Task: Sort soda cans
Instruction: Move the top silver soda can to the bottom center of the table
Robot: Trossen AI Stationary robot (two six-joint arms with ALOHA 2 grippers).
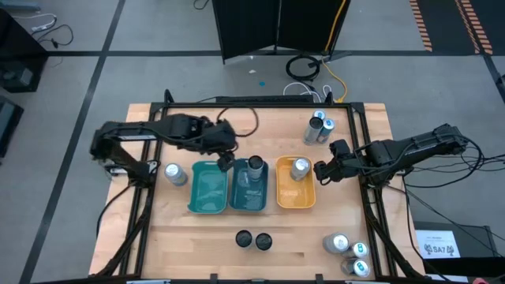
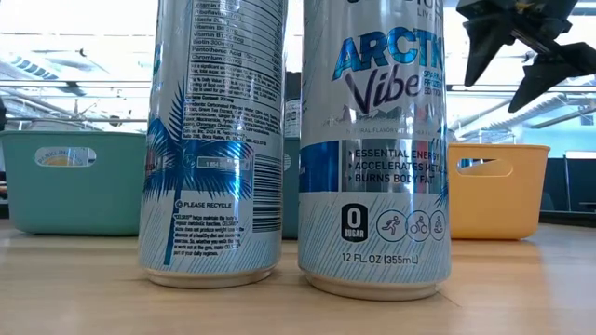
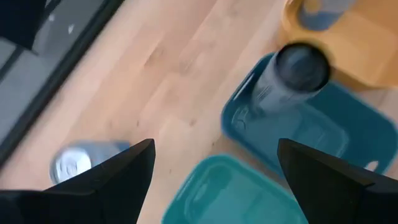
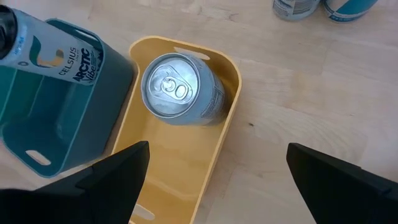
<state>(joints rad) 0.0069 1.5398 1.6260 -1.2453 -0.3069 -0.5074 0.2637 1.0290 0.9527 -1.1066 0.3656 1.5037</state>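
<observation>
A: Two dark-topped soda cans [image 1: 252, 239] stand touching at six o'clock near the table's front edge, nearest us, and a cluster of silver cans with blue-white markings [image 1: 348, 252] sits at about five o'clock.

B: And mid-table?

A: Three rectangular plastic trays side by side: a light teal tray [image 1: 207, 188] with nothing in it, a darker teal tray [image 1: 249, 191] holding one dark-topped can [image 1: 255, 165] upright, and an orange tray [image 1: 296, 189] with a plain silver-topped can [image 4: 180, 89] upright at its far end. A lone silver can [image 1: 174, 173] stands at nine o'clock, just beside the light teal tray.

B: The claws?

A: The left gripper [image 1: 226, 162] hangs over the far corner where the two teal trays meet, fingers [image 3: 121, 171] spread wide, grasping nothing. The right gripper [image 1: 323, 171] hovers just off the orange tray's three o'clock side, also spread and empty. Farthest off, three more cans, one dark-topped, wait at one o'clock.

B: What might go wrong?

A: I'd guess the left claw swinging toward the lone can could clip the light teal tray's rim or topple the tall dark-topped can beside it. On the right, the far three touch, so a finger pushing between them may tip one over. Both arms are near the trays and could collide.
</observation>
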